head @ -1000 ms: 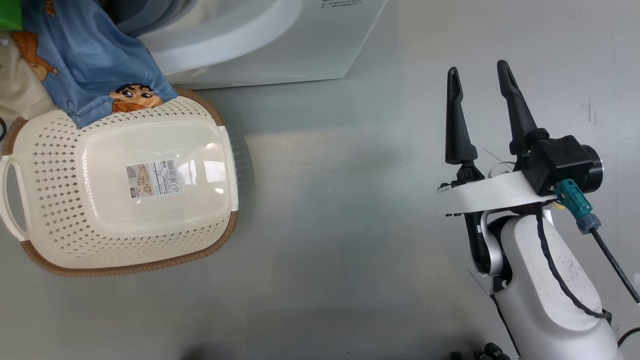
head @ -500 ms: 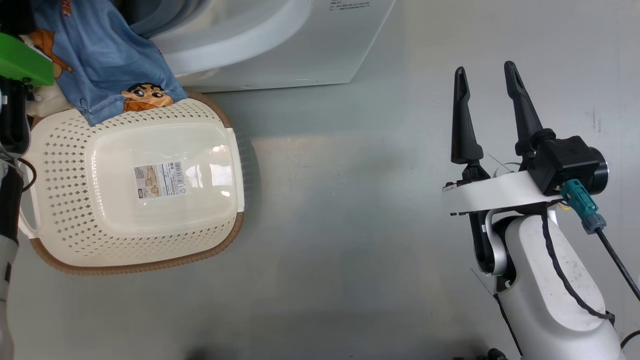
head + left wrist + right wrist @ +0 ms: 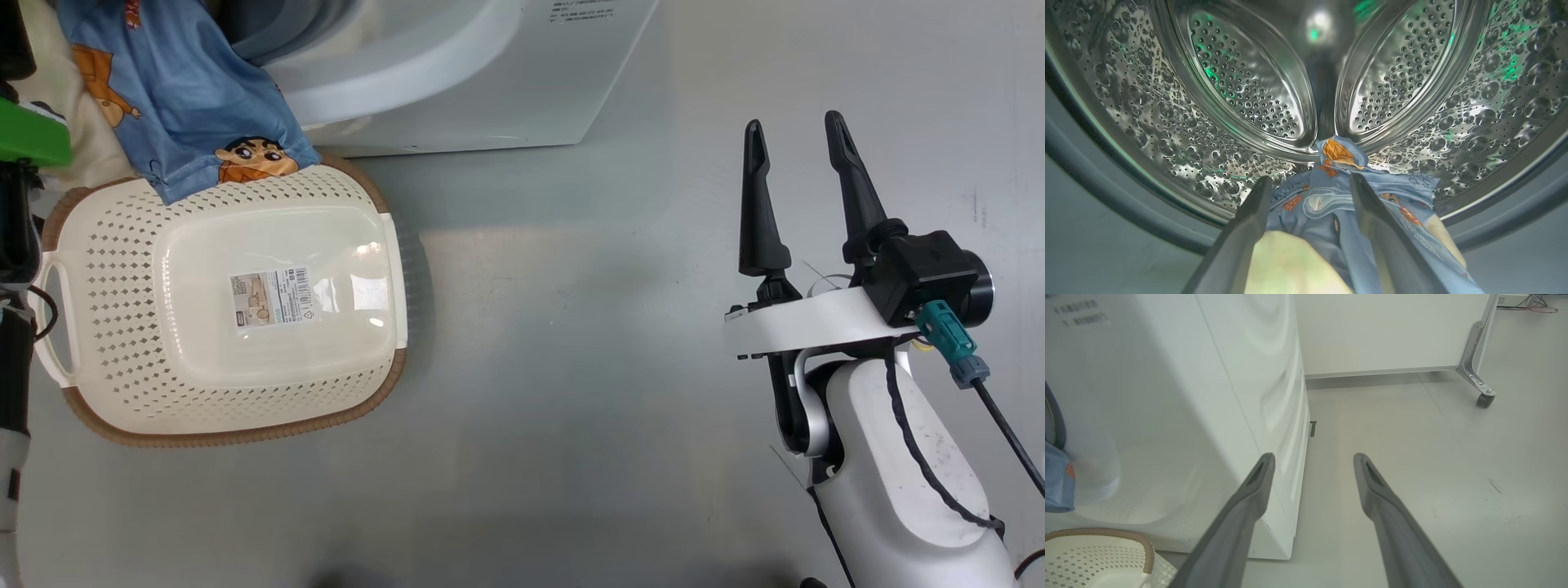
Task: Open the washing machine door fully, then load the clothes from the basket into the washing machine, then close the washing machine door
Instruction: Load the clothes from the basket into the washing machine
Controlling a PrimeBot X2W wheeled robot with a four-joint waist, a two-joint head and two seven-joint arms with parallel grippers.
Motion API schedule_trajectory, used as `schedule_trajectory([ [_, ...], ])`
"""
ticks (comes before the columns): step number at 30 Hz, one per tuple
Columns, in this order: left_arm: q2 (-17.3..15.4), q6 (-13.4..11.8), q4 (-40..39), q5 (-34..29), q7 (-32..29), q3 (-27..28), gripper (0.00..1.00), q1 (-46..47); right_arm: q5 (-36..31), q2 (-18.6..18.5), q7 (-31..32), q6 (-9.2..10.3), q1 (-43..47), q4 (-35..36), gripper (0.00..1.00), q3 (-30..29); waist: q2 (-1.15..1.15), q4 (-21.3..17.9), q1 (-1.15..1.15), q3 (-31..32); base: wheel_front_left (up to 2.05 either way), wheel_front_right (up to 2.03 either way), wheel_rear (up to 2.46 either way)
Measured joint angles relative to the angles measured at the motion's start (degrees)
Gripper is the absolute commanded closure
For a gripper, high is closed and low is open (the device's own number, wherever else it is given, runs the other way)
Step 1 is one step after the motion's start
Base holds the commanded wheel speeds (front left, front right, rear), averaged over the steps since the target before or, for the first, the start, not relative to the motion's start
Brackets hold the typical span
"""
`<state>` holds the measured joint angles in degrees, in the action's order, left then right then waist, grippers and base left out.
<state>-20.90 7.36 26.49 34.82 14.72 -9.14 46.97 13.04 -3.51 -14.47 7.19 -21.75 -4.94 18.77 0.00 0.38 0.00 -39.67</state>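
the basket sits on the grey floor at the left of the head view, just in front of the washing machine. its pale bottom faces the camera, with the barcode label at the centre. the clothes hang out of the machine's mouth. a blue piece printed with orange cartoon figures droops down and overlaps the basket's far rim, and a cream part shows beside it at the left. at the left edge of that view, a green block and dark parts of the left arm stand just beside the basket.

the left wrist view looks straight into the steel perforated drum, which is ringed by the grey rubber seal. the left end effector is released, its two fingers spread wide at the mouth. blue and cream fabric lies between and under them and reaches over the seal onto the drum's low edge. whether the fingers touch the cloth i cannot tell.

the right end effector is well apart from the basket, at the right of the head view, over bare floor. it is released and carries nothing. in its wrist view the fingers point past the machine's white side, with the basket's brown rim at the lower left and a caster on a metal bracket far back at the upper right.
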Motion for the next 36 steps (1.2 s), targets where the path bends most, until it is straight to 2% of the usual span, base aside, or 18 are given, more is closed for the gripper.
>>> schedule_trajectory([
  [7,0.8,-0.1,-5.6,-0.3,0.0,3.7,0.0,-4.0,0.0,0.0,0.0,0.0,0.0,0.0,0.0,-0.2,0.0,0.3,0.0,0.4,0.0,0.0,0.0],
  [16,2.6,-0.1,-12.3,-3.2,0.0,5.2,0.0,-9.9,0.0,0.0,0.0,-0.05,0.2,-0.1,0.0,-0.1,0.0,0.6,0.0,1.3,0.0,0.0,0.0],
  [26,5.4,-0.1,-15.2,-5.3,0.0,5.4,0.0,-17.1,-0.1,0.0,0.0,-0.59,1.1,-0.8,0.0,-0.2,0.0,0.5,0.0,2.6,0.0,0.0,0.0],
  [36,6.7,-0.1,-16.9,-7.3,0.0,6.8,0.0,-23.7,-0.1,0.0,0.0,-0.68,1.4,-1.0,0.0,-0.3,0.0,0.4,0.0,3.9,0.0,0.0,0.0],
])
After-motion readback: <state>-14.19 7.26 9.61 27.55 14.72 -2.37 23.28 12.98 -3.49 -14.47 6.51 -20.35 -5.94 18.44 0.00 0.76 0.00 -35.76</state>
